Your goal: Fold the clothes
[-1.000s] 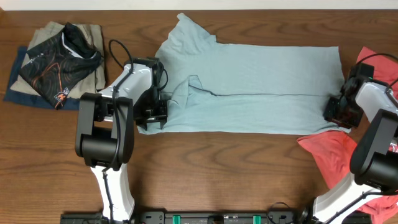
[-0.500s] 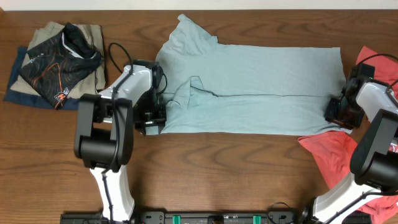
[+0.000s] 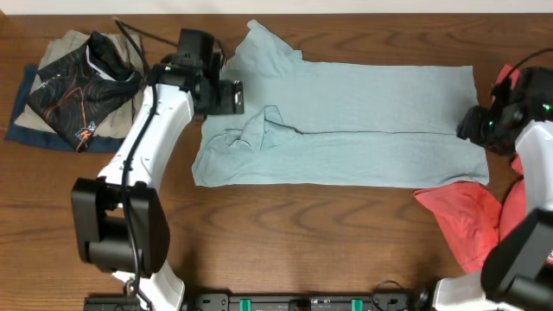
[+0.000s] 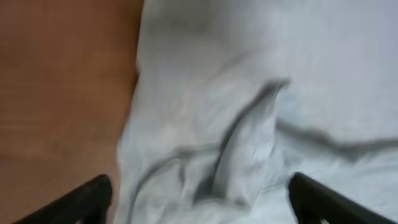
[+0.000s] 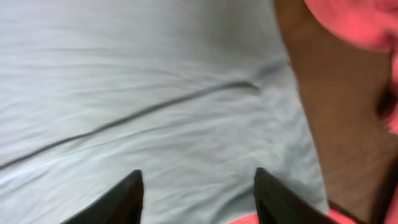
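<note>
Blue-grey tee [image 3: 363,121] spread mid-worktop, nearer far edge. L hand [image 4: 200,186] wide open, empty — above sleeve end. R hand [image 5: 199,180] open too, empty — above hem end.

The blue-grey T-shirt [image 3: 371,104] is soft matt cloth, the table [image 3: 302,242] smooth grained wood

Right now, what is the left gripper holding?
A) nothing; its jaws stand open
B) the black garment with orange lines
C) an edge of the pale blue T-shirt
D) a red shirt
A: in the left wrist view the left gripper has its fingers spread wide with nothing between them, and the pale blue T-shirt lies loose beneath.
</note>
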{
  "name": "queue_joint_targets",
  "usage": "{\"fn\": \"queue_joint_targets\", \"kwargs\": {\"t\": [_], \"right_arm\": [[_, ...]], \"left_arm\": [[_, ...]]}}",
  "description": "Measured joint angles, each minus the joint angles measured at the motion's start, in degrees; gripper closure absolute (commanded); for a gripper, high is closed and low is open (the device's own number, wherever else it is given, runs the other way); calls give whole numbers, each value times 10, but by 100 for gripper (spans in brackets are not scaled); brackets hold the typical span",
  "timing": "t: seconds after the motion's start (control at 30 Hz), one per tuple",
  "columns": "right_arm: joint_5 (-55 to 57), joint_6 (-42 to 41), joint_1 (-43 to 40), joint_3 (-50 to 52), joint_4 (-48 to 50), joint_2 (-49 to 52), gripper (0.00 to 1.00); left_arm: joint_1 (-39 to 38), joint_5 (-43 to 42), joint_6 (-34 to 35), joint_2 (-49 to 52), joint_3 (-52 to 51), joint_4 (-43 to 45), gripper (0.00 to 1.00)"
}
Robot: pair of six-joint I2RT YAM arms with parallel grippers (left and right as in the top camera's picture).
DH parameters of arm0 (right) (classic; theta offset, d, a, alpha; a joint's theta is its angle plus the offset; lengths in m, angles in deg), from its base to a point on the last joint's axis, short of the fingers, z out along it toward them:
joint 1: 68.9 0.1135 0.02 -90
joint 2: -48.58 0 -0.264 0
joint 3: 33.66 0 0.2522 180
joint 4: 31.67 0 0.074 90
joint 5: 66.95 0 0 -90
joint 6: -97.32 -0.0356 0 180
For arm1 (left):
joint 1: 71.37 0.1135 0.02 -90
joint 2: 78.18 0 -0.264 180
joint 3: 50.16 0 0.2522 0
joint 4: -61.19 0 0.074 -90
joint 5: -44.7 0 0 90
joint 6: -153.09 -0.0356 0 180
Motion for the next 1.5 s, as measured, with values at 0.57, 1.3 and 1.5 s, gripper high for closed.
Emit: {"fn": "queue_joint_targets", "kwargs": {"t": [0.57,1.3,1.5], "right_arm": [[-67,28,57,-1,-3,-22,36],[-39,30,57,-1,-43,-22,35],[-35,30,57,-1,-49,-22,35]], "left_arm": [[2,-1,-87,118,16,265,5],[13,18,-32,113,19,-197,16],[28,20,-15,111,17,-241,16]]}}
